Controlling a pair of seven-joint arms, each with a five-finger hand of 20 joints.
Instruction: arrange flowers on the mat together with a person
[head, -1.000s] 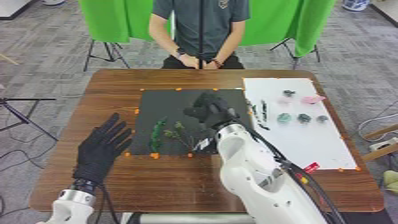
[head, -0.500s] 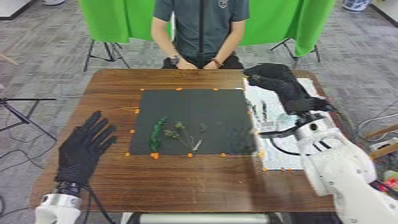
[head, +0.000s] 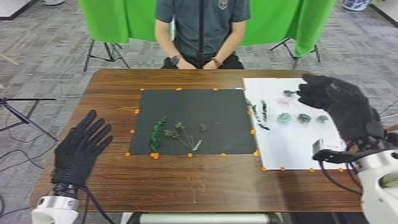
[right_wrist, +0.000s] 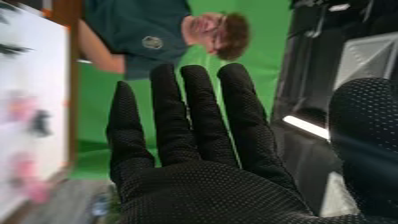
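1. Right hand: it hangs over the far right part of the white sheet, fingers straight and spread a little, thumb held well apart – nothing is in its grip.
2. Left hand: it is over the brown table, to the left of the black mat, with its fingers extended and open, also holding nothing.
3. On the mat, in its near half, lie a leafy green sprig, a branching sprig with pale stem ends just to its right, and a small dull green piece near that one's top.
4. On the white sheet, slim dark green stems lie along the side next to the mat. Three green rosettes sit in a row (rather a tidy one), with a small dark flower farther back. Pink flowers are on the sheet too.
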